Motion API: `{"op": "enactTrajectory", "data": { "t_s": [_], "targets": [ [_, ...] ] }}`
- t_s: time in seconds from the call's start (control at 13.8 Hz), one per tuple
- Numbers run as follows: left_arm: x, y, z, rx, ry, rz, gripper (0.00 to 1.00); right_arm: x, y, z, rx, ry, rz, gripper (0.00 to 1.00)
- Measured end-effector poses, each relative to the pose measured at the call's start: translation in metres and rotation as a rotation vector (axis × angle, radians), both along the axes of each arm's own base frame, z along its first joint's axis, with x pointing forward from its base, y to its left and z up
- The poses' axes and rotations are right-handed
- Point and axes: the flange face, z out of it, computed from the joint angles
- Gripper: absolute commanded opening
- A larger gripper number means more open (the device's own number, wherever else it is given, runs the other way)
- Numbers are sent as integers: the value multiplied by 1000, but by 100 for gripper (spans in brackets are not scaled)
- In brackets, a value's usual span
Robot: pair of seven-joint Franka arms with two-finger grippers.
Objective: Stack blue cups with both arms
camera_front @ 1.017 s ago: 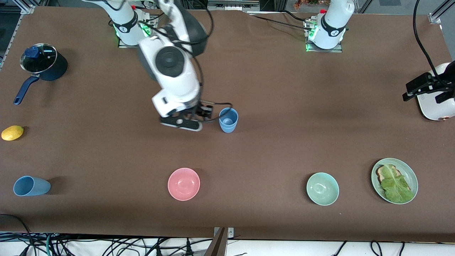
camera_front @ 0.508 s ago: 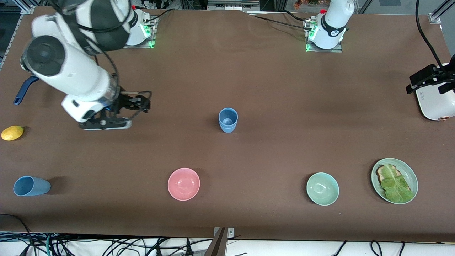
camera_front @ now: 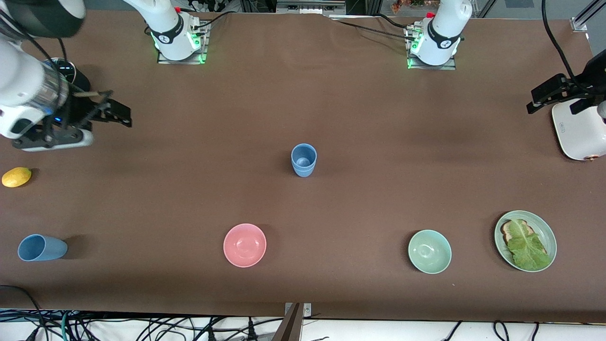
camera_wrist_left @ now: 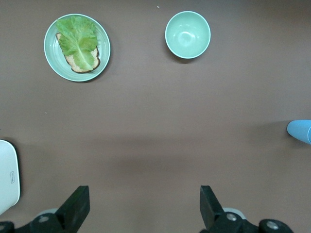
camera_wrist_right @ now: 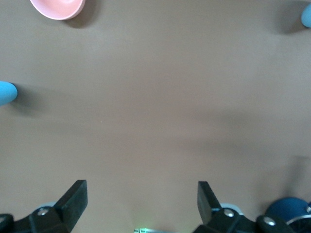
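Observation:
Two blue cups (camera_front: 303, 160) stand nested and upright in the middle of the table; they also show as a blue cup stack (camera_wrist_left: 300, 131) at the edge of the left wrist view and again as a blue stack (camera_wrist_right: 7, 92) in the right wrist view. Another blue cup (camera_front: 41, 247) lies on its side near the front edge at the right arm's end. My right gripper (camera_front: 111, 110) hangs open and empty over the table beside the saucepan, with bare table under the right gripper (camera_wrist_right: 141, 196). My left gripper (camera_front: 558, 97) is open and empty by the toaster, again over bare table in its own left gripper (camera_wrist_left: 143, 204) view.
A navy saucepan (camera_front: 78, 80) and a lemon (camera_front: 16, 176) sit at the right arm's end. A pink bowl (camera_front: 245, 245), a green bowl (camera_front: 429, 251) and a plate of lettuce toast (camera_front: 525, 240) line the front. A white toaster (camera_front: 580, 135) stands at the left arm's end.
My right arm swung away from the nested cups toward the saucepan, its fingers spreading wider as it left them. The left gripper shifted slightly by the toaster.

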Motion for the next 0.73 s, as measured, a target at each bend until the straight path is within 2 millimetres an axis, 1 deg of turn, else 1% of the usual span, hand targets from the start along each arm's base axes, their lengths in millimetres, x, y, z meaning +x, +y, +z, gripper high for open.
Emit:
{"op": "enactTrajectory", "data": {
  "t_s": [0.15, 0.29, 0.44, 0.58, 0.73],
  "targets": [
    [0, -2, -1, 0, 2, -2, 100, -8, -9, 11, 5, -3, 1, 100],
    [0, -2, -1, 0, 3, -3, 99, -9, -12, 9, 5, 1, 4, 100],
    [0, -2, -2, 0, 4, -4, 99, -8, -17, 7, 7, -2, 18, 100],
    [0, -2, -2, 0, 5, -6, 99, -3, -24, 9, 10, -39, 20, 100],
    [0, -2, -3, 0, 6, -12, 99, 0, -26, 8, 10, -54, 17, 100]
  ]
}}
